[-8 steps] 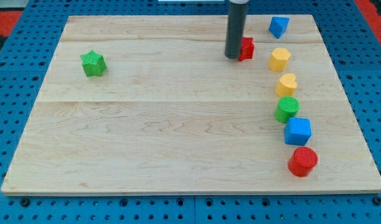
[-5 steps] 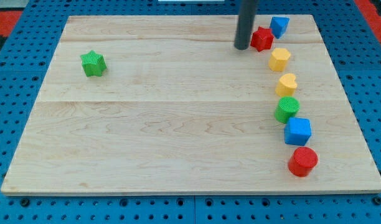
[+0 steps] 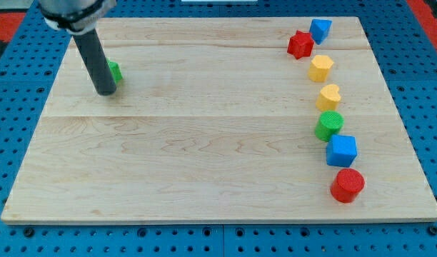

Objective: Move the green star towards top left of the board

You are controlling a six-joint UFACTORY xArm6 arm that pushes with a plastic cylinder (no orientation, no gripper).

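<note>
- You see my tip [image 3: 105, 92] planted against the green star [image 3: 114, 72], at the star's lower-left side; the rod hides most of the block.
- The star sits in the board's [image 3: 204, 178] upper-left area, short of the corner: the push remains.
- No pincer here, only a rod; nothing is gripped.
- The red star [image 3: 300, 44] lies well to the green star's right.

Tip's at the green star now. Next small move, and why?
Probably a short push toward the view's top left. My tip sits at the lower-left edge of the green star, with the rod covering most of it, so nudging the tip a little to the star's lower right first looks wise. The board has room above.
</note>
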